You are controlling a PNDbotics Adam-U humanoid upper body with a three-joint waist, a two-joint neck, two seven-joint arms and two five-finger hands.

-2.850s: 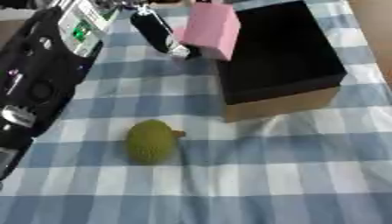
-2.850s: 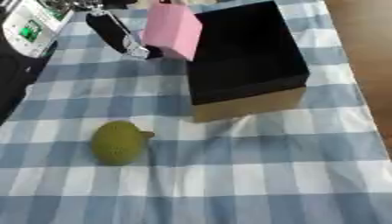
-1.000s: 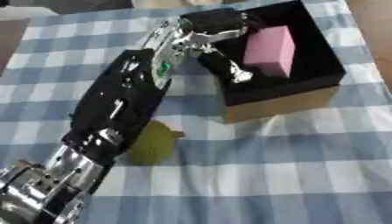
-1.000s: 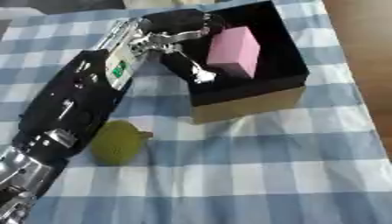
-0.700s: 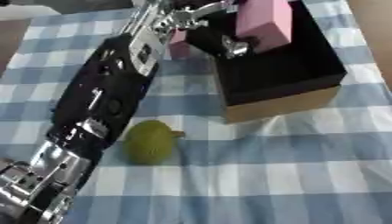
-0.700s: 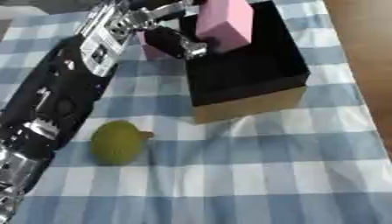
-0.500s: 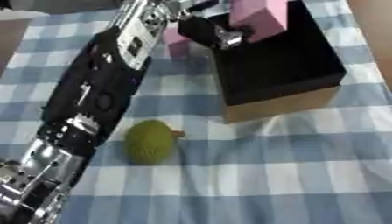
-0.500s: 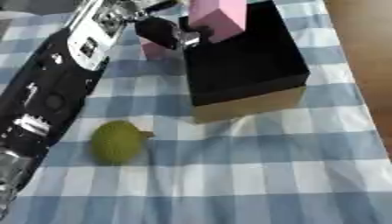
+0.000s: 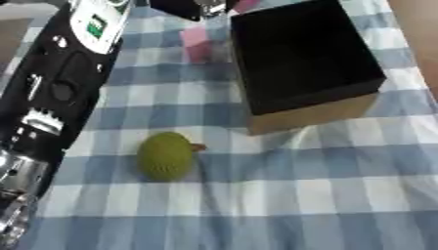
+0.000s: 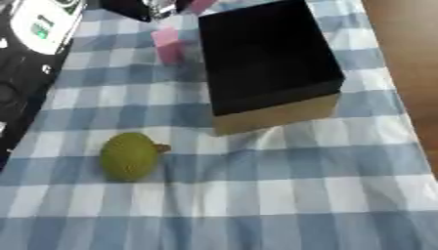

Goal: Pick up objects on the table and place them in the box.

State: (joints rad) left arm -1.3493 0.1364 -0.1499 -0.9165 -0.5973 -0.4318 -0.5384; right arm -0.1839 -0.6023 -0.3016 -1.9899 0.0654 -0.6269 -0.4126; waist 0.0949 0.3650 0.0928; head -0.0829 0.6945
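Blue-and-white checked cloth (image 9: 325, 195) covers your table. A small pink block (image 9: 195, 39) stands beside the black box (image 9: 304, 53), at its far left. Your green, bumpy round fruit (image 9: 167, 156) lies near the box's front corner. Your left hand (image 9: 192, 6) shows at the top edge; I cannot tell its fingers.

The box (image 9: 304, 58) stands on the desk (image 9: 325, 195), toward its far right part, and serves as the landmark. Just left of the box, beside its far left wall, a small block (image 10: 167, 43) stands on the desk. Nearer than the box and to its left lies a round fruit (image 9: 166, 156), well apart from it. The left arm (image 9: 60, 83) runs along the desk's left edge, left of the box, up to the far edge.
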